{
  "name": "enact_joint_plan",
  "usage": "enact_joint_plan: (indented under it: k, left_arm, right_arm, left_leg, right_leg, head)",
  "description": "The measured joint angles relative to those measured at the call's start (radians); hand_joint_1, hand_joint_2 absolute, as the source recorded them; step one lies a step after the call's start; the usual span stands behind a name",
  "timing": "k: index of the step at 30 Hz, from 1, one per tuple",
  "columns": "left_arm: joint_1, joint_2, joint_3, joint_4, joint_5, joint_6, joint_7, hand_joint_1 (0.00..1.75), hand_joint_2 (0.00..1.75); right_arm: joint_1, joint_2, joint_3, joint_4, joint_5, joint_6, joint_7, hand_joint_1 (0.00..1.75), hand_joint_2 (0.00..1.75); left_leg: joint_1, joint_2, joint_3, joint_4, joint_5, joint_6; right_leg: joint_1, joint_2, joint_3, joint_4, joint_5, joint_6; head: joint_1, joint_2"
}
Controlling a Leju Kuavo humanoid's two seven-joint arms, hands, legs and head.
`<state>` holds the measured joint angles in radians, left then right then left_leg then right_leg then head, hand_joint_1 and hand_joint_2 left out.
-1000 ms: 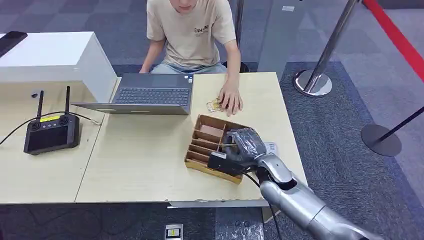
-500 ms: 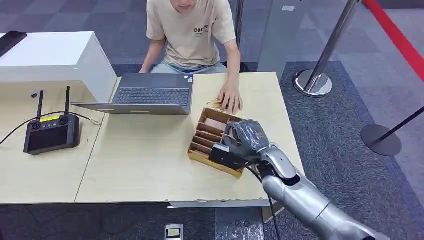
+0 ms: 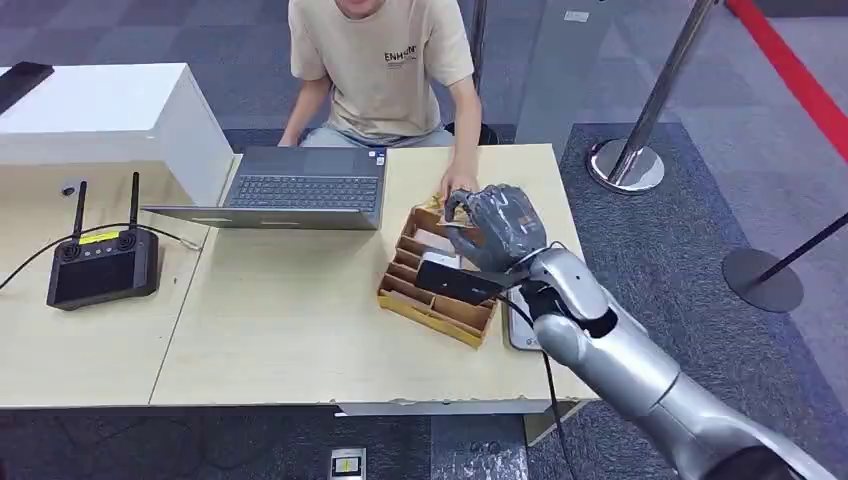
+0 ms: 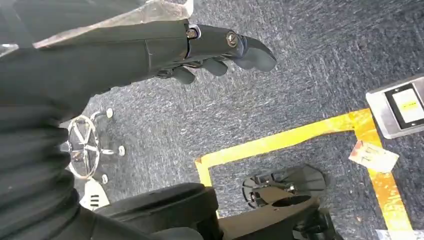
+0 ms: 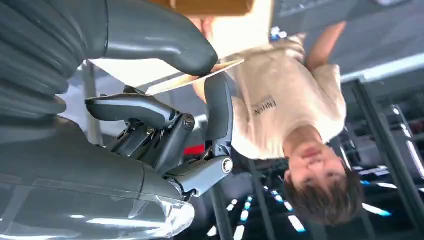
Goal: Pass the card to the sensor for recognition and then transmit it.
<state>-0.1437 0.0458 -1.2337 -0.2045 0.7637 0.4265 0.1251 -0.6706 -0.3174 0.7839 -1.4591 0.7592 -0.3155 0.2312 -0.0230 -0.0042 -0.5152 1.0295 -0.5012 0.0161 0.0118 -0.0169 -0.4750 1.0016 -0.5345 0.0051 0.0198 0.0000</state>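
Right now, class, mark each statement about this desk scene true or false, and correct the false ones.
1. The right hand pinches a card between thumb and finger. True.
2. The laptop is closed. False: it lies open, keyboard showing.
3. The wooden tray stands on the floor. False: it rests on the table.
4. The left hand hangs above carpet, holding nothing. True.
5. A person sits behind the table. True.
6. The black controller sits inside the tray. False: it lies on the table's far left.

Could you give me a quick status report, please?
Right hand pinching the card, above the tray. Left hand empty, hanging. Person's hand close ahead.
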Motion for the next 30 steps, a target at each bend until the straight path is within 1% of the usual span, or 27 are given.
enact_joint_plan:
  k: [5, 9, 11, 14, 18, 20, 24, 27, 30]
  left_arm:
    - [-0.007, 0.000, -0.002, 0.000, -0.015, -0.005, 0.007, 0.00, 1.75]
    - [-0.018, -0.002, -0.007, 0.000, -0.033, -0.012, 0.018, 0.00, 1.75]
    - [-0.022, -0.003, -0.009, 0.000, -0.042, -0.016, 0.019, 0.00, 1.75]
    - [-0.026, -0.005, -0.010, 0.000, -0.045, -0.017, 0.021, 0.00, 1.75]
    - [-0.031, -0.009, -0.019, 0.000, -0.056, -0.018, 0.025, 0.00, 1.75]
    - [-0.034, -0.010, -0.024, 0.000, -0.060, -0.019, 0.031, 0.00, 1.75]
    - [-0.038, -0.011, -0.029, 0.000, -0.062, -0.019, 0.034, 0.00, 1.75]
    - [-0.039, -0.012, -0.033, 0.000, -0.062, -0.019, 0.036, 0.00, 1.75]
    - [-0.040, -0.013, -0.034, 0.000, -0.062, -0.019, 0.041, 0.00, 1.75]
  right_arm:
    - [-0.043, 0.010, 0.004, 0.002, -0.098, 0.000, -0.055, 1.75, 1.75]
    - [-0.087, 0.031, 0.003, 0.031, -0.275, -0.001, -0.140, 1.75, 1.75]
    - [-0.110, 0.048, -0.002, 0.065, -0.376, 0.000, -0.187, 1.75, 1.75]
    - [-0.145, 0.069, -0.011, 0.120, -0.469, -0.003, -0.232, 1.75, 1.75]
    - [-0.188, 0.101, -0.031, 0.216, -0.634, 0.005, -0.287, 1.75, 1.75]
    - [-0.211, 0.116, -0.043, 0.272, -0.689, 0.012, -0.302, 1.75, 1.75]
    - [-0.254, 0.144, -0.045, 0.383, -0.677, 0.003, -0.309, 1.75, 1.75]
    - [-0.275, 0.165, -0.038, 0.454, -0.617, -0.005, -0.291, 1.75, 1.75]
    - [-0.288, 0.182, -0.028, 0.505, -0.590, -0.005, -0.283, 1.75, 1.75]
  left_leg:
    - [0.000, 0.000, 0.000, 0.000, 0.000, 0.000]
    - [0.000, 0.000, 0.000, 0.000, 0.000, 0.000]
    - [0.000, 0.000, 0.000, 0.000, 0.000, 0.000]
    - [0.000, 0.000, 0.000, 0.000, 0.000, 0.000]
    - [0.000, 0.000, -0.001, 0.000, 0.000, 0.000]
    - [0.000, 0.000, -0.001, 0.000, 0.000, 0.000]
    - [0.000, -0.001, -0.001, 0.000, 0.000, 0.000]
    - [0.000, 0.000, -0.001, 0.000, 0.000, 0.000]
    - [0.000, 0.000, -0.001, 0.000, 0.000, 0.000]
  right_leg:
    - [0.000, 0.000, 0.000, 0.000, 0.000, 0.000]
    - [0.000, 0.000, 0.000, 0.000, 0.000, 0.000]
    - [0.000, 0.000, 0.000, 0.000, 0.000, 0.000]
    - [0.000, 0.000, 0.000, 0.000, 0.000, 0.000]
    - [0.000, 0.000, 0.000, 0.000, 0.000, 0.000]
    - [0.000, 0.000, 0.000, 0.000, 0.000, 0.000]
    - [0.000, 0.000, 0.000, 0.000, 0.000, 0.000]
    - [0.000, 0.000, 0.000, 0.000, 0.000, 0.000]
    - [0.000, 0.000, -0.001, 0.000, 0.000, 0.000]
  head:
    - [0.000, 0.000]
    - [0.000, 0.000]
    - [0.000, 0.000]
    - [0.000, 0.000]
    - [0.000, 0.000]
    - [0.000, 0.000]
    - [0.000, 0.000]
    - [0.000, 0.000]
    - [0.000, 0.000]
